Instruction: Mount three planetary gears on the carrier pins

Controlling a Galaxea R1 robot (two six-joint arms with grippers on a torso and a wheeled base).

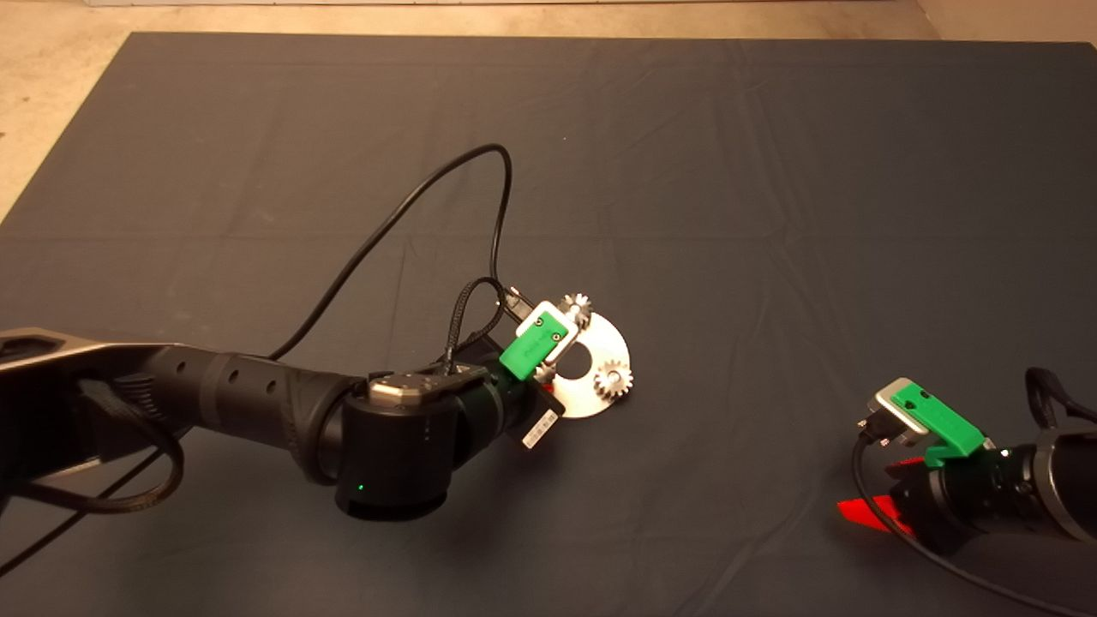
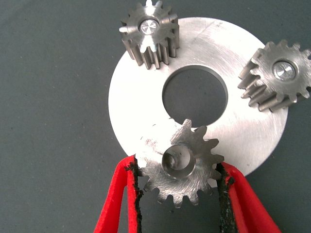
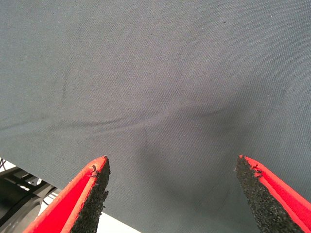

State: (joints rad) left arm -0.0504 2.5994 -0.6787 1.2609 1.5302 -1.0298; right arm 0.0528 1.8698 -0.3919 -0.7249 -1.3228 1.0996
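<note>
A: Left green gripper with red fingers point(image 2: 179, 187), lower centre of the wrist frame: pinching the third small silvery toothed gear point(image 2: 182, 167), tilted, half over its stud on the shiny flat metal disc point(image 2: 146, 121).

B: Risk: jamming or popping off if released crooked. Two seated gears point(image 2: 149, 34) upper left and right. Right gripper point(image 3: 172, 194) spread, idle over the dark mat point(image 3: 155, 73).
</note>
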